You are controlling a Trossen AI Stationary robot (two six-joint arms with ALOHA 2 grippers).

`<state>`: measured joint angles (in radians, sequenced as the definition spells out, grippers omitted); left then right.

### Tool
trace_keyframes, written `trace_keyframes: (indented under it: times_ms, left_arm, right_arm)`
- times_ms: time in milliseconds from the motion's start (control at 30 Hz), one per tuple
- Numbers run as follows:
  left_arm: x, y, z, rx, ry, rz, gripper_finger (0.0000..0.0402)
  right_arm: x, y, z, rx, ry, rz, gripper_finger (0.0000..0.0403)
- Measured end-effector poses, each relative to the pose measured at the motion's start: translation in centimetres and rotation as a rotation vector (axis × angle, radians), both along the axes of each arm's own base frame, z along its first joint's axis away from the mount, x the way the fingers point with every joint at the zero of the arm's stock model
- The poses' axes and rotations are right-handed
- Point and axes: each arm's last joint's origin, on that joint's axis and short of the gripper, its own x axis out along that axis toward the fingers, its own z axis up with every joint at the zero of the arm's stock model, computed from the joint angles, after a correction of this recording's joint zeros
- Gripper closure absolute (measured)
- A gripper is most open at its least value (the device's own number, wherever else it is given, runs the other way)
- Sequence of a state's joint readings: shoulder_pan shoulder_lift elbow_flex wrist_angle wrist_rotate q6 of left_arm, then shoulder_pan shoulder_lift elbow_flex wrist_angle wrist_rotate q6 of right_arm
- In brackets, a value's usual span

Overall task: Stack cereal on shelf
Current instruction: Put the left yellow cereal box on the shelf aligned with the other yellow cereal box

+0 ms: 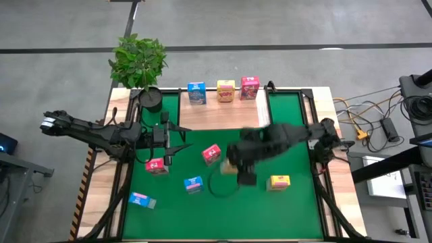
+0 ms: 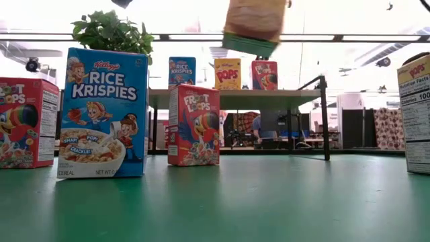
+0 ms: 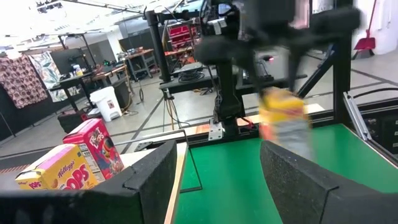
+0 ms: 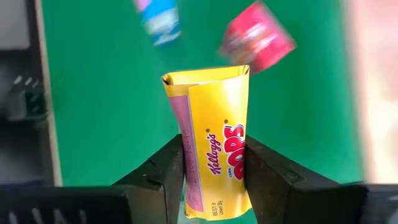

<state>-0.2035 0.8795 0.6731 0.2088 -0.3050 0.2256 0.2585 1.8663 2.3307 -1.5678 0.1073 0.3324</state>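
Note:
My right gripper (image 4: 212, 167) is shut on a yellow Pops cereal box (image 4: 214, 143) above the middle of the green mat; the box also shows in the high view (image 1: 231, 164) and at the top of the low view (image 2: 254, 25). My left gripper (image 1: 167, 143) is open and empty at the mat's left, with a red box (image 1: 156, 165) just near of it. On the light-wood shelf (image 1: 223, 113) at the far side, a blue (image 1: 196, 93), a yellow (image 1: 225, 90) and a red box (image 1: 249, 88) stand upright in a row. My right gripper pinches the yellow box between its two fingers, on two opposite sides (image 4: 239, 163) near the end closest to the wrist. The fingers point down, along the box's length. The box hangs below them, lifted clear of the mat and slightly tilted (image 2: 254, 25).
On the mat lie or stand another red box (image 1: 211, 154), two blue boxes (image 1: 193, 183) (image 1: 142, 200) and a yellow box (image 1: 279, 181). A potted plant (image 1: 140, 64) stands at the far left corner. Black frame posts (image 2: 325, 117) carry the shelf.

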Motion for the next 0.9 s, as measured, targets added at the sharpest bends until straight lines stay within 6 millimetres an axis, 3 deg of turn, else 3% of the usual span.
trace_keyframes:
  times_ms: [133,333,533,700,900]
  left_arm:
    - [0.0,0.0,0.0,0.002,0.000,0.000,0.0187]
    - [0.0,0.0,0.0,0.021,0.002,0.000,0.0187]
    - [0.0,0.0,0.0,0.024,0.002,0.000,0.0187]
    - [0.0,0.0,0.0,0.027,0.002,0.000,0.0187]
    - [0.0,0.0,0.0,0.027,0.003,0.001,0.0187]
  right_arm:
    - [0.0,-4.9,1.5,-0.021,-0.063,-0.063,0.0275]
    - [-0.5,-12.4,2.1,-0.084,-0.068,-0.159,0.0276]
    - [-1.1,-17.9,1.9,-0.121,-0.060,-0.174,0.0273]
    - [-1.5,-20.0,2.0,-0.152,-0.071,-0.175,0.0274]
    - [-1.2,-20.4,1.9,-0.174,-0.093,-0.148,0.0271]
